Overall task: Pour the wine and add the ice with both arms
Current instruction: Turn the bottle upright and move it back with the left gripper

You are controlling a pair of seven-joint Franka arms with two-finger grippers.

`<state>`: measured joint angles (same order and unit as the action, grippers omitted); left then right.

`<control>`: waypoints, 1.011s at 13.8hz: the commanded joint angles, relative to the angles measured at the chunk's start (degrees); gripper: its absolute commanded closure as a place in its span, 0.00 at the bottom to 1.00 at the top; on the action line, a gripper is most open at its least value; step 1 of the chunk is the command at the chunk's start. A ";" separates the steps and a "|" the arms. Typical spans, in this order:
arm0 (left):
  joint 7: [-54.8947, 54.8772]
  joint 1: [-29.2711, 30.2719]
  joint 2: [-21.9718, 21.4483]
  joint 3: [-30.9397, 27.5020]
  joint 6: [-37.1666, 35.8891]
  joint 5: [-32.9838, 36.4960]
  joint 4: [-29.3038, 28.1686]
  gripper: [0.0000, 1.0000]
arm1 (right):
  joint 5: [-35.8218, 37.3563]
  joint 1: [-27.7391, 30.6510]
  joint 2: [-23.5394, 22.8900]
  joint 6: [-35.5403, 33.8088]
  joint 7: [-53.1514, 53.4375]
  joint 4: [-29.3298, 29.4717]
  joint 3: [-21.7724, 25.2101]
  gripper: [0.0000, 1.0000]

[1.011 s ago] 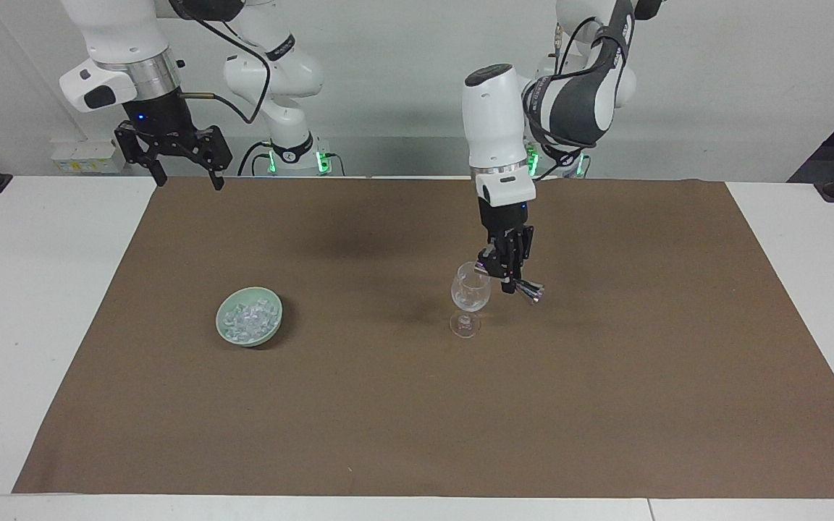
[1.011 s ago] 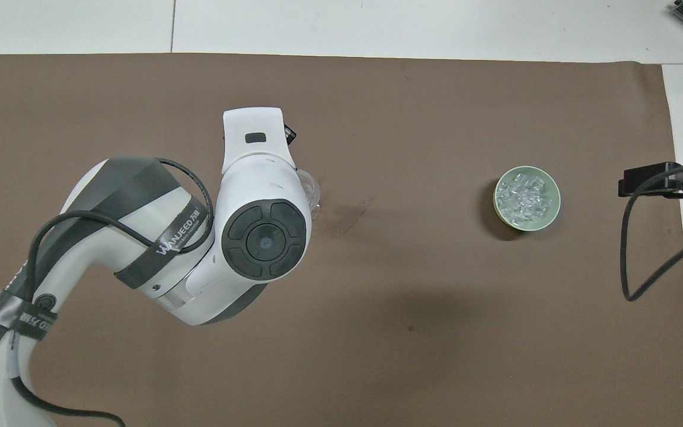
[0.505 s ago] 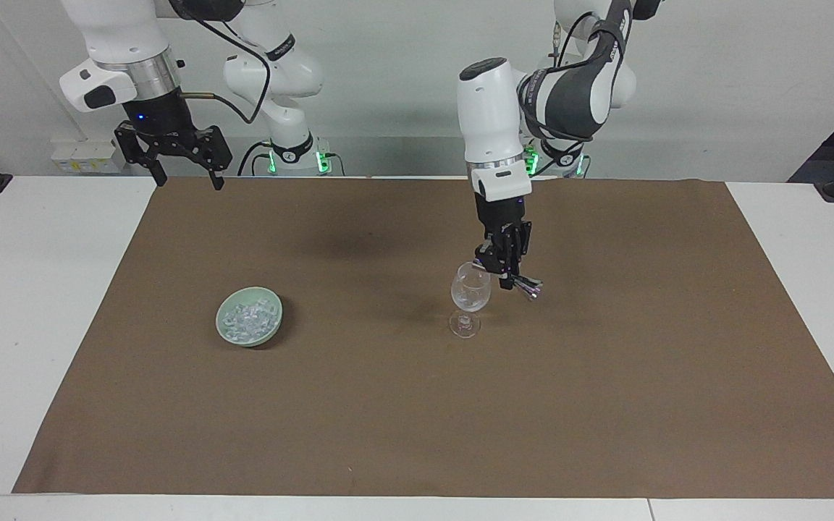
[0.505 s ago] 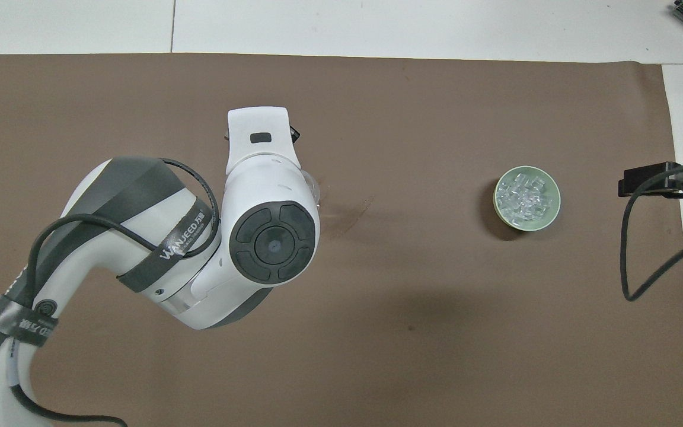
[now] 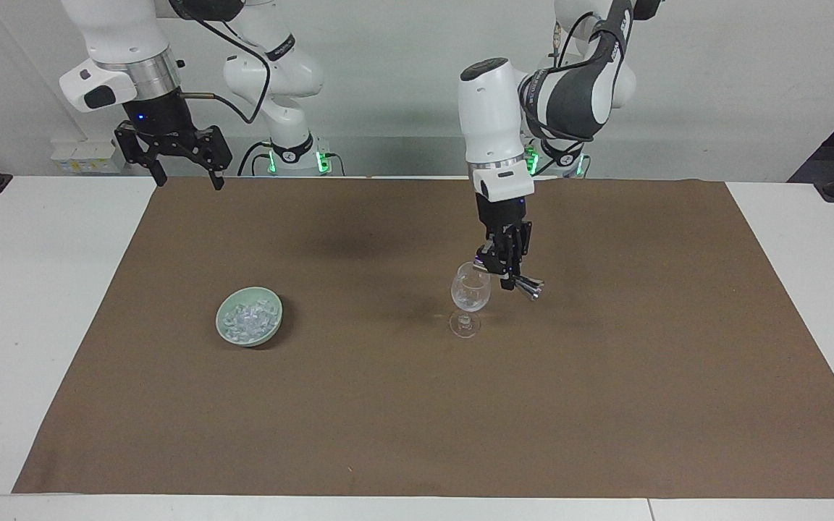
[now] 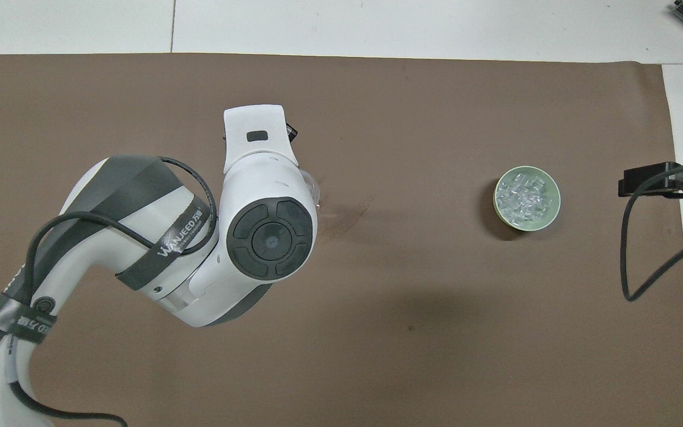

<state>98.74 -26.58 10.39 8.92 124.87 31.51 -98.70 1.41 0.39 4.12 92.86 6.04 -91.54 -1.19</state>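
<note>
Brown mat (image 5: 605, 376) mostly bare. My left gripper (image 5: 510, 281) pinched tongs (image 5: 527, 286) over wine glass (image 5: 470, 289); ice (image 5: 247, 318) heaped in bowl (image 5: 272, 327); right gripper (image 5: 185, 174) spread, waiting. No wine seen.

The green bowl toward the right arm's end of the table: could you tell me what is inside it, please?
The green bowl holds a heap of ice, small clear chunks filling most of it. The bowl's bottom is covered by the heap, so anything beneath cannot be seen.

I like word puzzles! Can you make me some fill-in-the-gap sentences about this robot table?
1. The ice lies in a green ____.
2. The wine glass stands on a ____ mat.
3. The left end effector holds something thin and shiny over the ____.
4. The right end effector, which waits, is ____.

Missing words: bowl; brown; wine glass; open
</note>
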 commanded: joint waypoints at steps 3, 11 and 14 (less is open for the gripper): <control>-1.69 4.15 0.42 -0.57 1.60 -14.16 0.70 1.00 | -1.41 1.02 0.28 -0.13 -1.64 -0.22 -0.31 0.00; -8.82 14.43 0.07 -0.57 -2.16 -48.69 0.88 1.00 | -1.41 1.19 0.37 -0.39 -1.64 -0.30 -0.04 0.00; -8.92 19.27 -0.02 -0.57 -4.72 -57.67 0.09 1.00 | -1.41 1.46 0.19 1.27 -1.20 -0.39 0.04 0.00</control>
<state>90.50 -10.35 10.70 7.79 122.36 -21.10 -98.41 1.41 0.64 4.11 92.98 6.04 -91.54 -0.90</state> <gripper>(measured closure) 0.784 0.000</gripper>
